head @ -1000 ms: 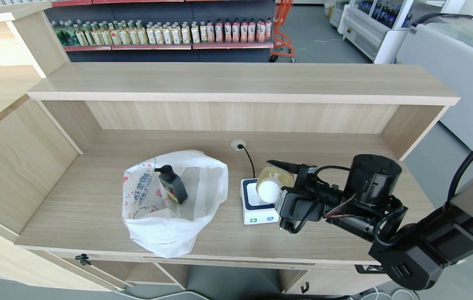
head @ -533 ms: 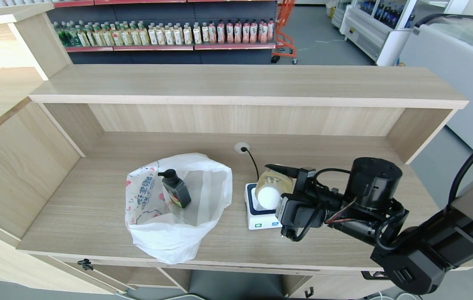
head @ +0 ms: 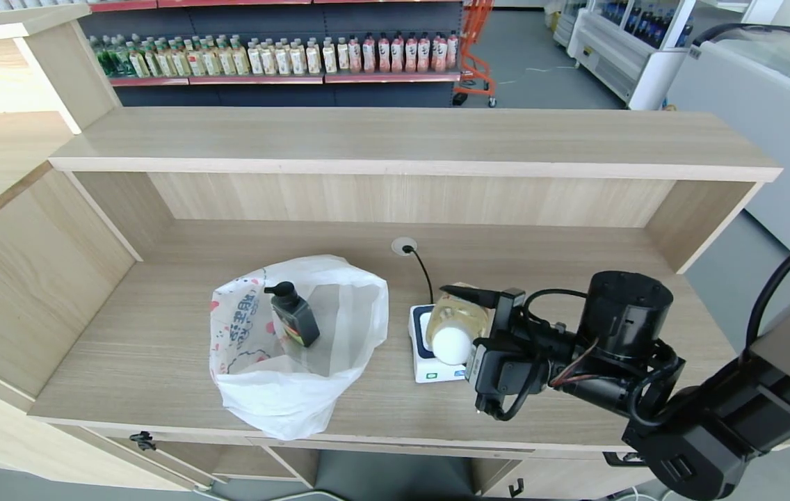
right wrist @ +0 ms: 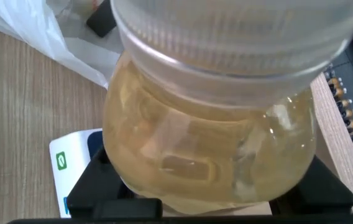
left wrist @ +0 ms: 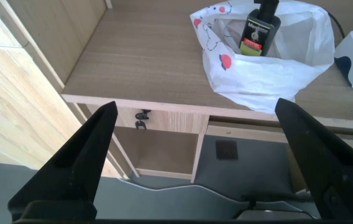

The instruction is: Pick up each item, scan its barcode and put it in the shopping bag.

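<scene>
The right fingers (head: 471, 296) are pinching the liquid-filled bottle (head: 460, 321) round its belly; it is likely feeling heavy, slick and squeezable between them, with the scanner (head: 430, 370) beneath. The left fingers (left wrist: 96, 146) are hanging spread.

The bag (head: 297, 348) and scanner (head: 430, 369) sit on the counter (head: 131, 348), a narrow gap between them. A cable (head: 423, 271) runs behind the scanner. A raised ledge (head: 409, 136) walls the back; wide counter lies left of the bag.

Wooden counter (head: 124, 348), drinks shelf (head: 284, 78) and freezers (head: 750, 97) behind
</scene>
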You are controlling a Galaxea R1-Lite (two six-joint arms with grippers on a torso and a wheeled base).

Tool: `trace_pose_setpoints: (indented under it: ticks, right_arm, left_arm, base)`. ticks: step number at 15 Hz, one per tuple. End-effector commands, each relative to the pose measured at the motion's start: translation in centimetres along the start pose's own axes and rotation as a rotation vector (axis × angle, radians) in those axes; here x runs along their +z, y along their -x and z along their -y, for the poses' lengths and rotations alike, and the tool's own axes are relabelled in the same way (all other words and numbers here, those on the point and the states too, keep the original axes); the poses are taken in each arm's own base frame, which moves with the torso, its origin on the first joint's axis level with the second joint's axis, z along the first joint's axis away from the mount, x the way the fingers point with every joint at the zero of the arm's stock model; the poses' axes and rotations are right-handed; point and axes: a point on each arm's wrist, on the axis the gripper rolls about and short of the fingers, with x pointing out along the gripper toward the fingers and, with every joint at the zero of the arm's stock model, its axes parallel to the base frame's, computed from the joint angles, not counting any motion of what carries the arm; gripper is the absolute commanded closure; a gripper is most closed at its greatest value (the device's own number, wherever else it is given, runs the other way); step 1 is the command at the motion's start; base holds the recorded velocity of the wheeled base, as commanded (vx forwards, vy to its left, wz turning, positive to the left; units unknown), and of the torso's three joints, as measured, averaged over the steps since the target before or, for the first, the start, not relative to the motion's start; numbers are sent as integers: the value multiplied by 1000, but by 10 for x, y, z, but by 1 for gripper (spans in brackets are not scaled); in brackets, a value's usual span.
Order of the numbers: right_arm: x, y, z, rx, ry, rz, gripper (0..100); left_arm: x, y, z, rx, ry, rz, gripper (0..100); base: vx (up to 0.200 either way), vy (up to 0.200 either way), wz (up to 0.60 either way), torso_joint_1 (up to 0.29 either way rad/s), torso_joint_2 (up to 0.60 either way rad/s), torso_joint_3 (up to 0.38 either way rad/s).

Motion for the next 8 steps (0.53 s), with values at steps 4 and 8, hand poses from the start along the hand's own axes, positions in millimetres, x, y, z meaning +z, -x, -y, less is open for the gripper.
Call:
trace_pose_setpoints:
  ticks: [4,8]
  right_arm:
    - [-2,12,-17,72,-4,-13,100]
    - [-8,13,-17,86,33,5,100]
  left_arm:
    - [0,0,0,0,1,1,0]
    - [0,0,0,0,1,0,0]
  base:
    - [0,0,0,0,0,0]
    - [0,0,0,0,0,0]
